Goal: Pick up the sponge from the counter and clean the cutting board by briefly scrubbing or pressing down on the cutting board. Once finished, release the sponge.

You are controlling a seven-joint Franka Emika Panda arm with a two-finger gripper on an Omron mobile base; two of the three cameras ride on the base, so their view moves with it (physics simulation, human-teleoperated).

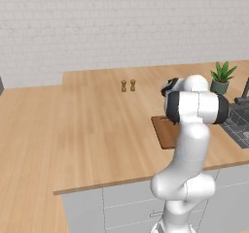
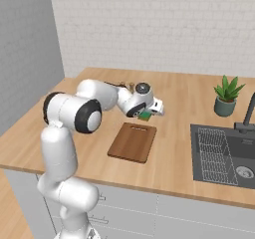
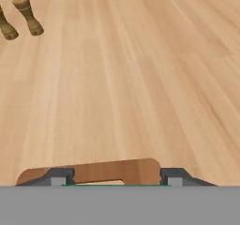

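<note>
**Gripping the sponge above the board's handle end**

Starting nearest the base, the white arm rises in front of the grey cabinet fronts [image 2: 164, 208] and bends forward over the counter [image 2: 179, 168], a pale wood-grain worktop. On it, close to the front edge, lies the cutting board [image 2: 132, 142], a dark reddish-brown rectangle with rounded corners, flat on the wood; its slot handle sits at the short end away from the base. From the left base view only a strip of the board shows beside the arm's forearm.

Just beyond that handle end, the gripper [image 2: 145, 115] hangs with its jaws wide apart and the sponge [image 2: 145, 116] between them, a small green block that peeks out below the hand. Whether the sponge touches the board or hangs just above it cannot be told. In the hand view, the two dark fingertips [image 3: 58, 177] stand at either side of a thin green sliver, with the slotted end of the board right behind them.

To the right, set into the counter, is a dark sink [image 2: 224, 153] with a tap, and behind it a potted plant [image 2: 226, 96].

Farther back, well apart from the board, two small brown wooden shakers [image 1: 128, 86] stand upright side by side. A white brick wall [image 1: 121, 23] closes the scene.
</note>
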